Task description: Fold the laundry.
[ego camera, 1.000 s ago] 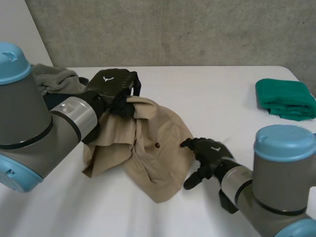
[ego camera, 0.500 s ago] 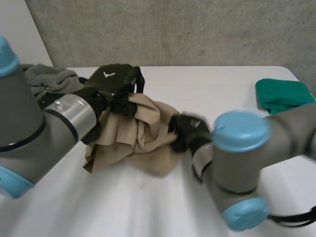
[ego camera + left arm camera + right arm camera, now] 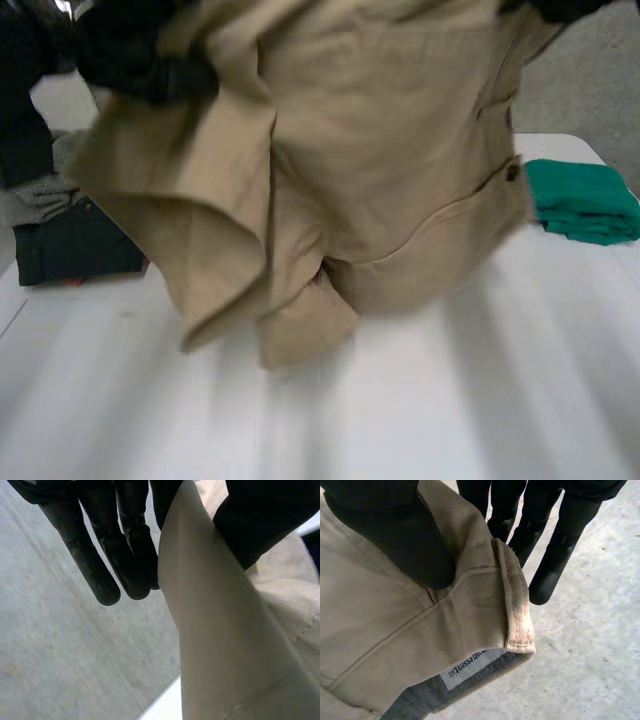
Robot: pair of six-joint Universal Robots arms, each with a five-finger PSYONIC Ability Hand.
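Tan garment point(image 3: 380, 150) hangs high across the upper middle of the head view, above the table point(image 3: 450, 410). Left hand point(image 3: 100, 565) pinches one top edge and right hand point(image 3: 395, 535) pinches the waistband. Looks like the spreading step. Next, lay it flat.

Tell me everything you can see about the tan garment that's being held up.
The tan garment is woven, twill-like cloth with stitched seams, a dark button and a white label on grey lining. It hangs in loose folds over the white table, held up at its top edge: the left hand pinches one end, the right hand a seamed corner.
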